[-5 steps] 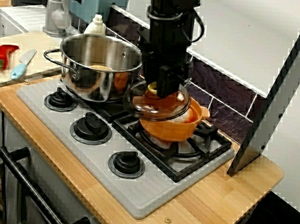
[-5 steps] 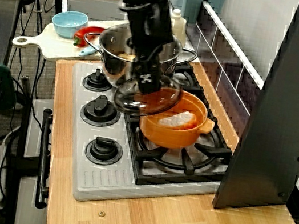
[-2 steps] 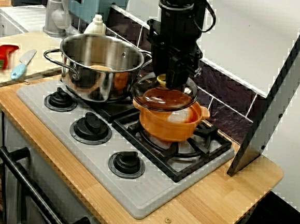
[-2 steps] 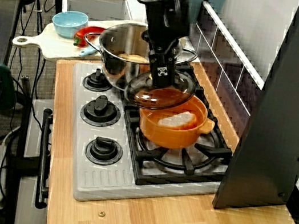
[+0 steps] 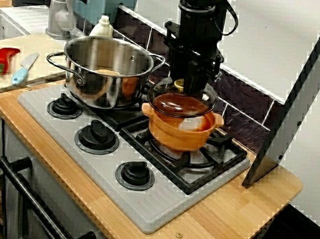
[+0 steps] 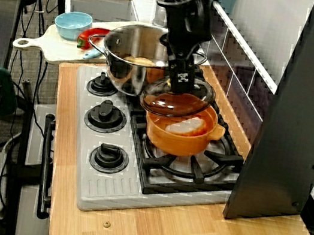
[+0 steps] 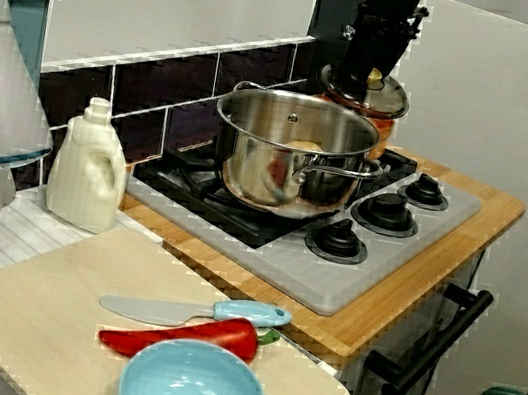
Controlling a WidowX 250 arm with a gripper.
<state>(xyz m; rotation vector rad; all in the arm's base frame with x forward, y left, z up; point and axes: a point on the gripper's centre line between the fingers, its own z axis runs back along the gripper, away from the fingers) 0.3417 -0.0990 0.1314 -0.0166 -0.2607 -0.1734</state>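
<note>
Glass lid moved right, above orange pot, fingers clamped on it, steel pot beside

Two pots, one glass lid, three knobs.

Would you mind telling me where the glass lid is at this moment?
In the view from the stove's front, the glass lid hangs tilted over the orange pot, right of the steel pot, clamped from above in the jaws of the gripper.
</note>
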